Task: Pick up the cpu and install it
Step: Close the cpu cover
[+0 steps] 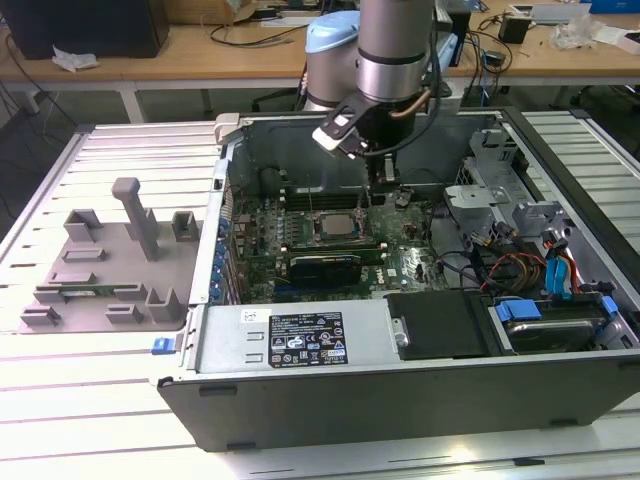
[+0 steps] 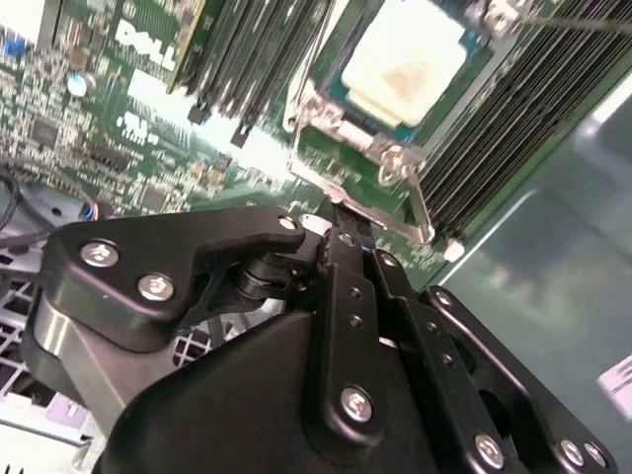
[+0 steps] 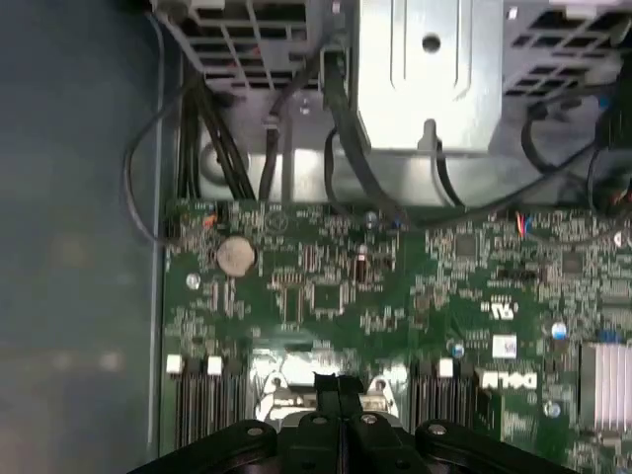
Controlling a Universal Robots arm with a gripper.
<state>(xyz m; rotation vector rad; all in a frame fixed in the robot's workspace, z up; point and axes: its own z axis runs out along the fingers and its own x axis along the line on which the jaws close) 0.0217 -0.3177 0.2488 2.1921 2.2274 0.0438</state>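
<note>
The cpu [image 2: 405,59] is, I judge, light, stiff and thin but fragile, and its smooth metal top can slip, so it is best taken by two opposite edges and kept level. It is a small flat square with a pale silver top and a greenish edge, and it lies flat inside the socket frame [image 2: 296,114]. The claw [image 3: 342,383] hangs just beside this frame, its fingers closed together with nothing visible between them.

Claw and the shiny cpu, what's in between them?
In the second wrist view, the socket's metal rim and a strip of green board lie between the claw and the cpu.
</note>
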